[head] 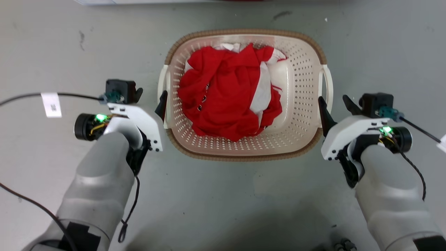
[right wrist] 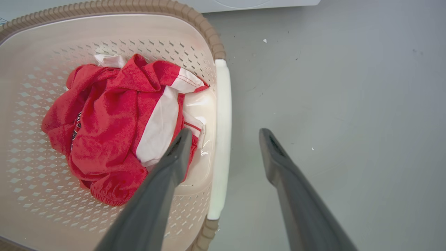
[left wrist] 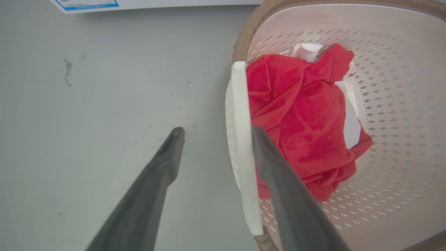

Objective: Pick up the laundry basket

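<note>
The laundry basket sits on the grey floor, cream and perforated, with a brown woven-look rim and red and white clothes inside. My left gripper is open at the basket's left side. In the left wrist view the left gripper straddles the white left handle, one finger over the basket, the other over the floor. My right gripper is open at the right side. In the right wrist view the right gripper likewise straddles the white right handle of the basket. How high the fingers hang above the handles is unclear.
A white appliance edge runs along the top of the head view; it also appears as a labelled panel and a white front. A black cable with a white tag trails from my left wrist. Bare floor surrounds the basket.
</note>
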